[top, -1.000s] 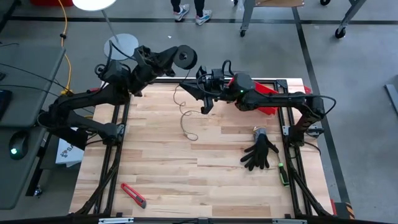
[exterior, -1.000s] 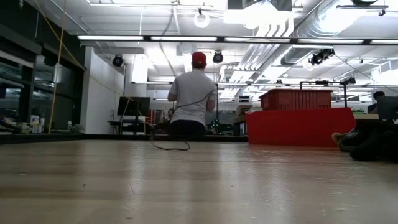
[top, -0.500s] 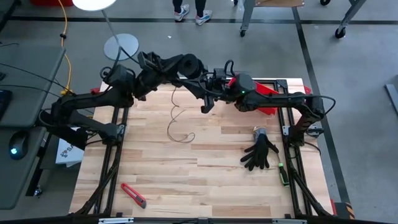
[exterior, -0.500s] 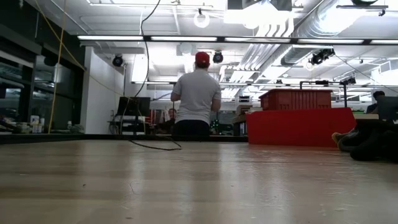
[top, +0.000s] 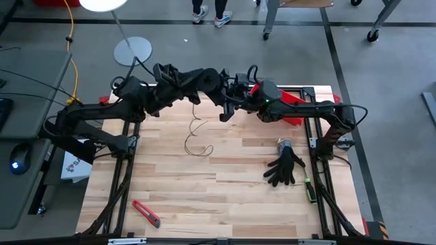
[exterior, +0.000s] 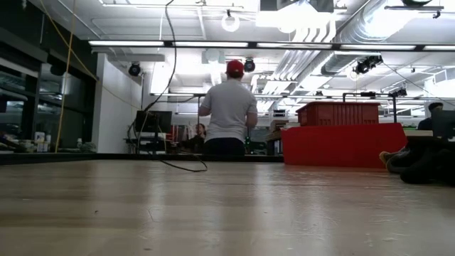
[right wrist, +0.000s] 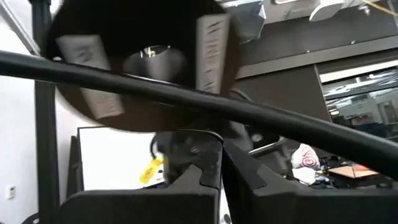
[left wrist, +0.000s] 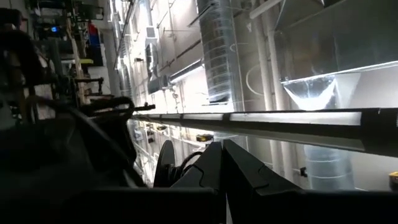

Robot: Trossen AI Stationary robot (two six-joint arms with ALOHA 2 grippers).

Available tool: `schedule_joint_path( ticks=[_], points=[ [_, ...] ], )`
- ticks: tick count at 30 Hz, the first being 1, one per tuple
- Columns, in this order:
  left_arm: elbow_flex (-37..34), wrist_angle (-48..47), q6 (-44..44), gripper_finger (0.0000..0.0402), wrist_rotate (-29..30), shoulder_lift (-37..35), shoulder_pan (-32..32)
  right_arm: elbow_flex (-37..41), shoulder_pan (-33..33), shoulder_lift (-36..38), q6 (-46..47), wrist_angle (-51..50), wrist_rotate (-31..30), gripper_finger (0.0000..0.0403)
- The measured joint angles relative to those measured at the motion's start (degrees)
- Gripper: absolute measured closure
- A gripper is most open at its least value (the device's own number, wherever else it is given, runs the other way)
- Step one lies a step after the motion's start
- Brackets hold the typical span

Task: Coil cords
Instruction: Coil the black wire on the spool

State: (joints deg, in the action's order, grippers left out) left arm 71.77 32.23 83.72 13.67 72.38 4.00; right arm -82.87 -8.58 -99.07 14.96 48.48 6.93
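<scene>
table [top: 225, 184]: wooden top; most of it lies bare below the two arms, which meet high over its 12 o'clock edge.
left arm: reaches in from 9 o'clock toward 12, carrying the spool [top: 212, 78] at its tip.
right arm: comes in from 3 o'clock; right gripper [top: 225, 112] sits just beside the spool, tipped up past level.
cord [top: 195, 133]: thin dark line hanging from the spool area, its tail looped on the wood at about 11 o'clock from the table's middle.
left gripper [left wrist: 222, 163]: fingers pressed together; from the high view it seems to grasp the spool, a judgement only.
right fingers: clenched, with nothing visibly between them.
risk, snag: the arms crowd close, so the slack cord may catch on a wrist or cable.
risk, slip: a cord this thin may slide past clenched tips and unwind.
glove [top: 285, 167]: black, at 4 o'clock, well apart, unlikely to interfere.
</scene>
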Motion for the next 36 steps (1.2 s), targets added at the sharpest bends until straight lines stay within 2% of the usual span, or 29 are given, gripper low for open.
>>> schedule_joint_path(
  ticks=[5, 10, 16, 25, 33, 36],
  points=[
    [0.0, -1.23, -4.28, 0.0401, 3.39, -0.02, -0.77, 0.0, -0.06, 0.0, 0.01, 1.07, 0.58, 0.0403],
    [0.0, -0.77, -1.55, 0.0401, 1.71, 0.0, -0.99, 0.0, -0.04, 0.0, -0.83, 1.08, -3.44, 0.0403],
    [0.0, -3.07, -1.55, 0.0401, 1.24, -0.84, -3.9, 0.0, -2.09, 0.0, -1.87, 2.4, -2.04, 0.0403],
    [0.0, -22.02, -9.34, 0.0401, 0.32, -8.14, -4.71, 0.0, -6.15, 0.0, 0.3, 1.55, 4.59, 0.0403],
    [0.0, -35.57, -23.99, 0.0401, 0.04, -14.57, -2.27, 0.0, -9.56, 0.0, 2.93, -1.0, 7.0, 0.0403],
    [0.0, -39.85, -31.19, 0.0401, 0.17, -16.41, -0.74, 0.0, -10.18, 0.0, 4.49, -2.4, 9.74, 0.0402]
  ],
)
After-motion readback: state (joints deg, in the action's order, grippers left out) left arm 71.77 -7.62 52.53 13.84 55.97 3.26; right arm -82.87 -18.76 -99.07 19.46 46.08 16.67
